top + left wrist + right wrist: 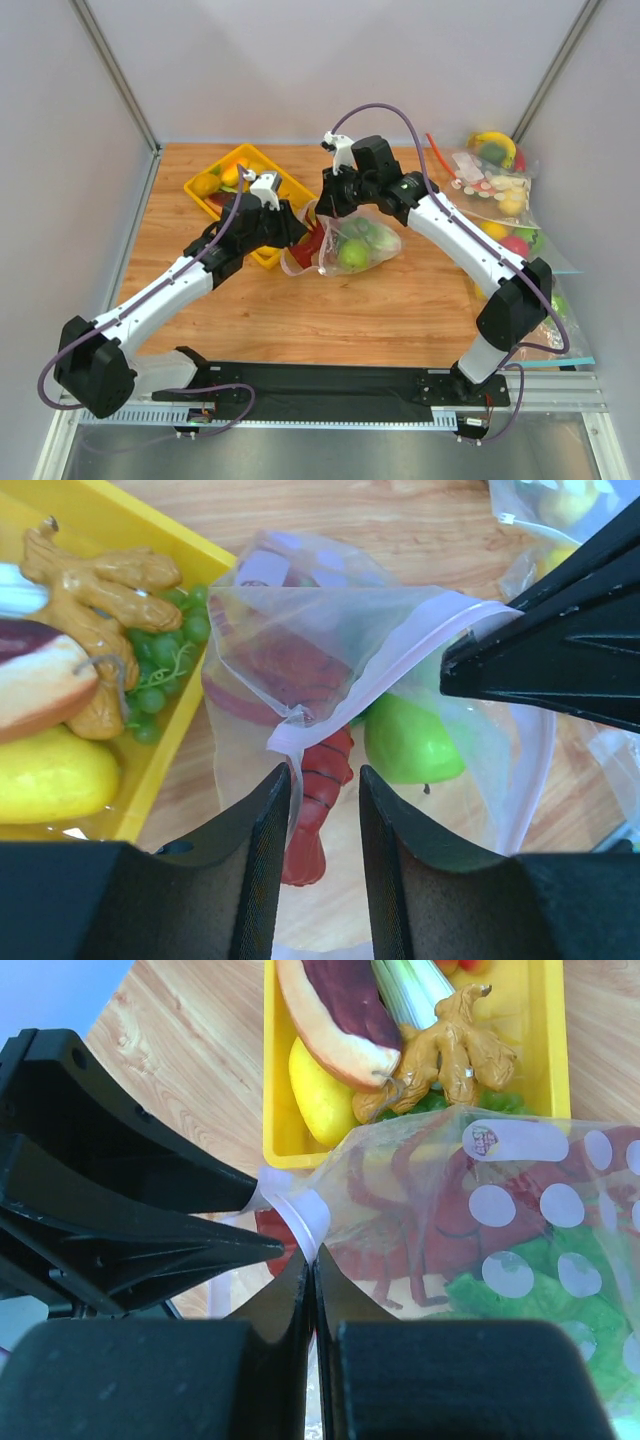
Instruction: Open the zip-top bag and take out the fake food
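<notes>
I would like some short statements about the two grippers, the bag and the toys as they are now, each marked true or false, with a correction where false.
1. The right gripper is shut on the pale zip strip of the large clear crinkly zip-top bag. True.
2. The red plastic lobster lies on the bare table. False: it is inside the bag.
3. The left gripper has its fingers pressed together. False: a gap shows between them.
4. The yellow plastic tray holds a toy hot dog. True.
5. The round green plastic fruit sits in the tray. False: it is inside the bag.
</notes>
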Controlling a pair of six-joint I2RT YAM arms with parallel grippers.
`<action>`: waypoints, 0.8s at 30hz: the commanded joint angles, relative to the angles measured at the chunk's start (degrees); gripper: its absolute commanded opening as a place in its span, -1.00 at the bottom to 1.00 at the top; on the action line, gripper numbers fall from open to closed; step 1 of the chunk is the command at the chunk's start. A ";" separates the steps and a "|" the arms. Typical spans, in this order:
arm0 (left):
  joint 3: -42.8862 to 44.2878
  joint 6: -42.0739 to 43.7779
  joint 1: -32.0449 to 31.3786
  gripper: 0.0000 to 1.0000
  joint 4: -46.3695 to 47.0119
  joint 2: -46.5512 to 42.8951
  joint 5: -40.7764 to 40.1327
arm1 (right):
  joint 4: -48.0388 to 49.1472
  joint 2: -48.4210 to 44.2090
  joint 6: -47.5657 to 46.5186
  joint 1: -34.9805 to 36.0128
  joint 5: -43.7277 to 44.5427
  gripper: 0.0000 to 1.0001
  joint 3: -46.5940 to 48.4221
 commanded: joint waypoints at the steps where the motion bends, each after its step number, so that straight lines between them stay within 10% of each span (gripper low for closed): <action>1: 0.13 -2.71 -0.65 -0.18 -0.02 -1.38 2.93 | 3.01 -0.60 0.62 0.18 -0.49 -0.99 0.77; 7: -4.61 -0.96 -4.51 -0.14 4.10 -8.83 1.62 | 2.93 0.53 0.71 0.18 0.56 -0.99 1.20; 15: -7.68 -4.21 -6.54 -0.09 -4.86 -16.05 -20.43 | 2.84 1.59 1.67 0.18 0.56 -0.99 2.43; 24: -9.52 -8.07 -6.80 -0.09 1.63 -13.69 -10.88 | 3.01 1.94 2.38 0.62 0.74 -0.99 3.31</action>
